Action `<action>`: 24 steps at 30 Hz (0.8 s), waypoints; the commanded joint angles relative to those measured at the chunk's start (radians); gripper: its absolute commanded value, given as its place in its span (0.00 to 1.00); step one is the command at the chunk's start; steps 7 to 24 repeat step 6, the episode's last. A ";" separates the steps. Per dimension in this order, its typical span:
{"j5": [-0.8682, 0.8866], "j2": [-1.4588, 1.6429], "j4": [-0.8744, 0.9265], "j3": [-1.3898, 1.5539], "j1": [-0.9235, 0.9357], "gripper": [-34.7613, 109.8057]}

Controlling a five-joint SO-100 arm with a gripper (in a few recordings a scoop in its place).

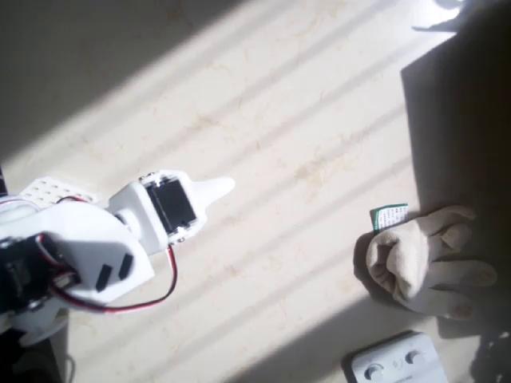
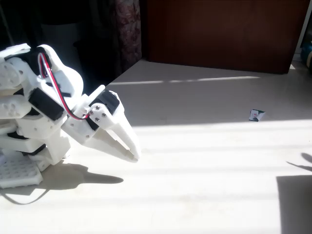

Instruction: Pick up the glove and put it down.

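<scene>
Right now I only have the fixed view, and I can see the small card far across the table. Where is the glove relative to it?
Observer: In the overhead view, the glove lies right by the small green-and-white card. The card sits at the glove's upper left edge.
Operator: Is the gripper close to it?
Observer: No. The gripper is in the left half of the overhead view. It points right, well apart from the glove, and its jaws look shut on nothing.
Operator: Anything else near the glove?
Observer: A white box with round buttons lies below the glove at the picture's bottom edge, apart from it.
</scene>
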 commanded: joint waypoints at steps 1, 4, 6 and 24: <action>-0.005 0.005 -0.003 0.000 -0.006 0.24; -0.005 0.005 -0.003 0.000 -0.006 0.24; -0.005 0.005 -0.003 0.000 -0.006 0.24; -0.005 0.005 -0.003 0.000 -0.006 0.24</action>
